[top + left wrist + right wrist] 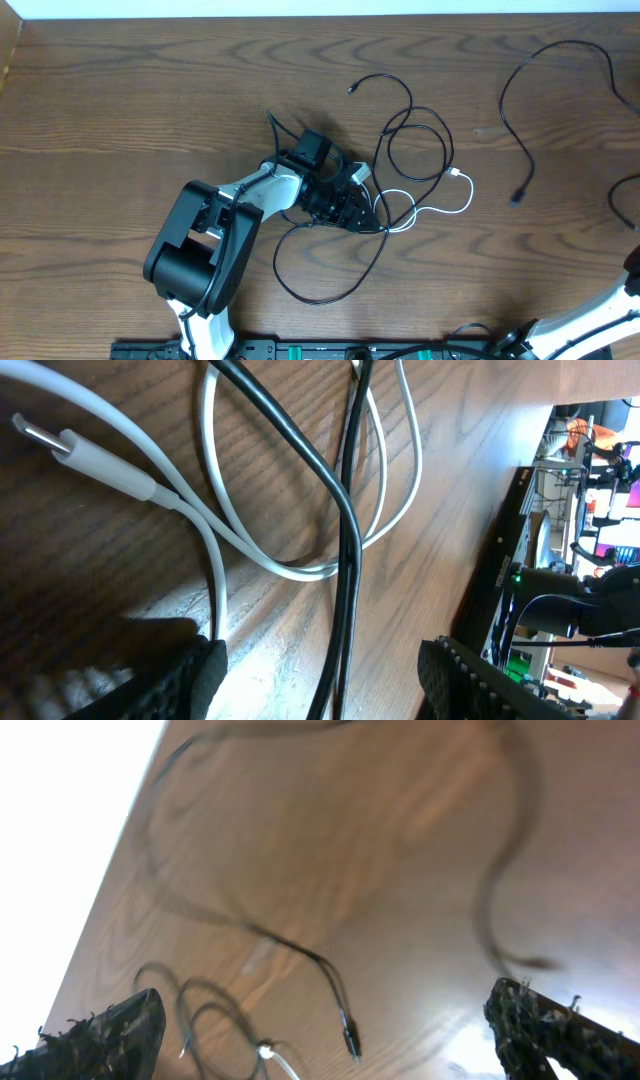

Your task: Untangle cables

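Observation:
A tangle of cables lies mid-table: black cable loops [415, 140] and a white cable [440, 210] with its plug [456, 175]. My left gripper [345, 208] is low over the tangle's left side. In the left wrist view it [320, 675] is open, with black cable strands [345, 560] running between its fingers and untouched by them. The white cable [300, 565] loops under the black one, its plug [50, 440] at upper left. A separate black cable [515, 120] lies at the right. My right gripper [320, 1015] is open and empty, away from that cable's plug [350, 1042].
Another black cable [620, 195] curls at the table's far right edge. A large black loop [320, 285] reaches toward the front edge. My right arm [600, 315] stands at the front right corner. The arms' base rail [300, 350] runs along the front edge.

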You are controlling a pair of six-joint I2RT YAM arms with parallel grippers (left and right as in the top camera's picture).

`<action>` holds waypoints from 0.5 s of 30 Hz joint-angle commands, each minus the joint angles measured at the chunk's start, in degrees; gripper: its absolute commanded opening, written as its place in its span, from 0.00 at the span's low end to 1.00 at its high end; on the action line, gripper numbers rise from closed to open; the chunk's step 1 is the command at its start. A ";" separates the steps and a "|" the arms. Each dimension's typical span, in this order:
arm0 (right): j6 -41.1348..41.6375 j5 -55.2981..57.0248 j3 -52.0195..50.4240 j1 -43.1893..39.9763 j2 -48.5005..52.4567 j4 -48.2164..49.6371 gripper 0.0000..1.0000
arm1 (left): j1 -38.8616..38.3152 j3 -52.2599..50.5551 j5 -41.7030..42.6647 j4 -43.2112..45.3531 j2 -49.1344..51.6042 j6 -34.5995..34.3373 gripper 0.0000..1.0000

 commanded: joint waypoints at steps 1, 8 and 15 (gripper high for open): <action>-7.39 -6.27 0.44 4.94 -0.15 0.02 0.99 | -0.61 -1.16 -0.24 -0.74 1.81 2.19 0.69; -8.13 7.15 0.44 18.05 -0.09 0.50 0.99 | -0.42 0.52 15.34 -0.74 -4.22 9.49 0.73; -5.75 21.97 -0.07 27.61 1.01 1.36 0.99 | -0.44 0.59 12.94 -1.01 -24.52 9.73 0.96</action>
